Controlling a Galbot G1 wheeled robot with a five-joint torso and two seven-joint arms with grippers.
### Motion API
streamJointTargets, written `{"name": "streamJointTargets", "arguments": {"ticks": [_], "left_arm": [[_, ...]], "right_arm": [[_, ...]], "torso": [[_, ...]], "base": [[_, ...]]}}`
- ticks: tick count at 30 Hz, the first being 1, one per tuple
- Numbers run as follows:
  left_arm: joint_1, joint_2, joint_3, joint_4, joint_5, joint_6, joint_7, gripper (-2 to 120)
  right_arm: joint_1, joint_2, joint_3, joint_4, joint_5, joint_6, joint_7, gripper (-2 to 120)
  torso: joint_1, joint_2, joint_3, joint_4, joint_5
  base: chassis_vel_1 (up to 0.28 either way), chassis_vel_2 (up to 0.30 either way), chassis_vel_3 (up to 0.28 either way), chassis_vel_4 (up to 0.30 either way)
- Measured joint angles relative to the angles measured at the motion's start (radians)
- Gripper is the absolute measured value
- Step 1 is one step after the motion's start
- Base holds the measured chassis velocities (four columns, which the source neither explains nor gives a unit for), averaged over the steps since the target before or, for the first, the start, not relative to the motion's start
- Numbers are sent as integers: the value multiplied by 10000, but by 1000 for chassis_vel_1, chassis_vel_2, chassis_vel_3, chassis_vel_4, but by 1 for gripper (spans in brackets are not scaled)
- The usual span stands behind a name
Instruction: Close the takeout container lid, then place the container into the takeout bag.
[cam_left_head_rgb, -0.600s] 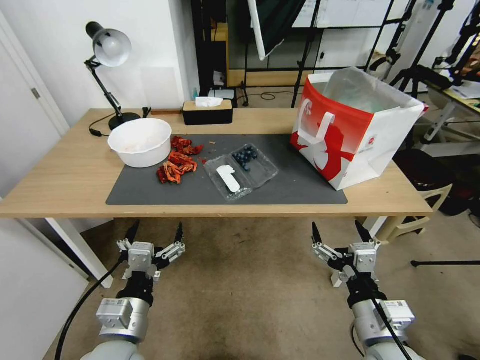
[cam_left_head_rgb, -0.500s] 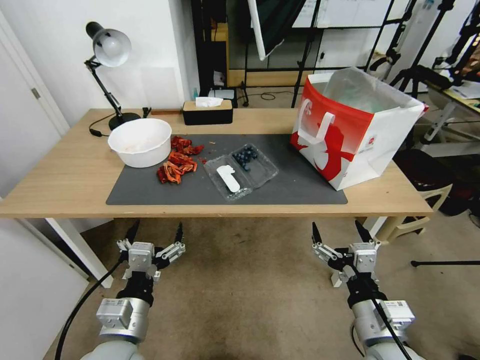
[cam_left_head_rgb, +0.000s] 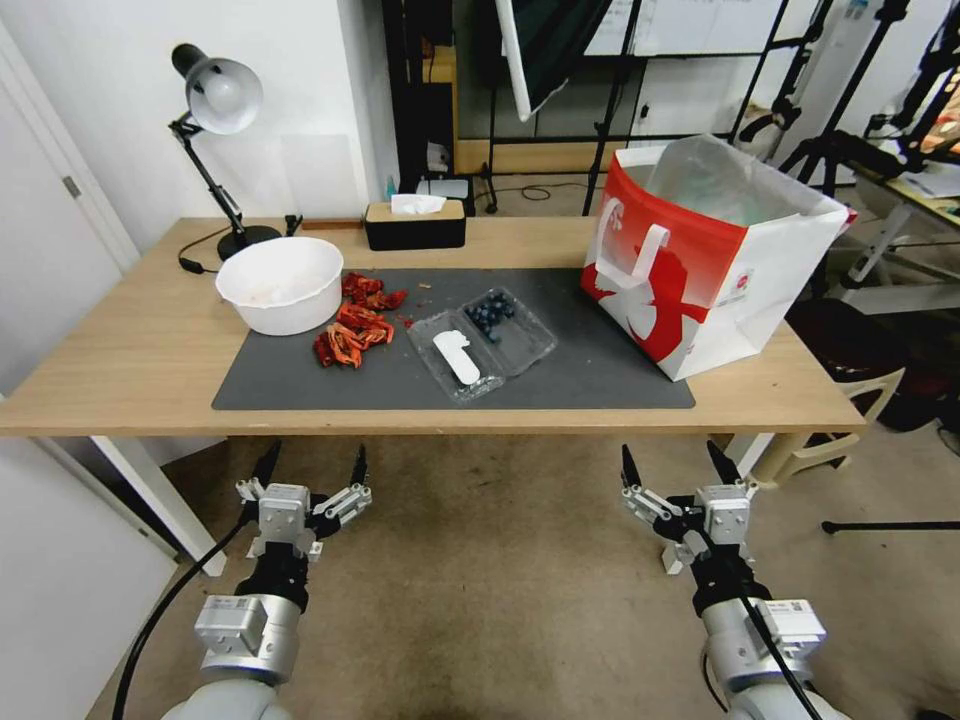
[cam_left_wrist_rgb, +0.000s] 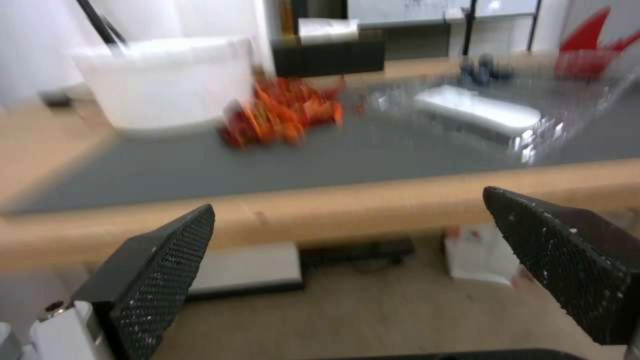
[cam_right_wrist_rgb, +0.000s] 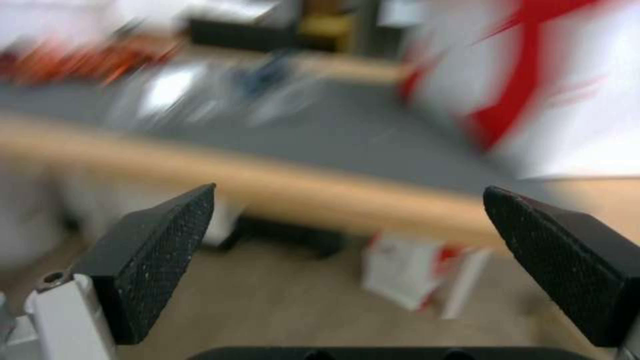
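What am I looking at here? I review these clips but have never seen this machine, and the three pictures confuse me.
It is a two-armed robot facing a table. The wide picture comes from its head, looking down. There the left hand and right hand hang below the table edge, both open and holding nothing. The other two pictures come from cameras on each wrist; the black wedges are that hand's fingers. On the grey mat lies the container, open flat, with blueberries in one half and the labelled lid beside it. A white bowl, red scraps and the bag stand nearby.
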Motion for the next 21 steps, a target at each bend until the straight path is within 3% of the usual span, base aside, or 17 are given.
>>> {"name": "streamJointTargets", "arguments": {"ticks": [4, 21], "left_arm": [[-251, 235, 88, 227, -416, -118, -114, 100], [-273, 263, -49, 237, -546, -369, -51, 100]], "right_arm": [[878, -630, -685, -1163, -361, -324, -1106, 100], [1080, -773, -600, -1178, -289, -328, -1168, 100]], "torso": [[0, -2, 2, 15, 15], [0, -1, -2, 7, 8]], "base": [[0, 0, 0, 0], [0, 0, 0, 0]]}}
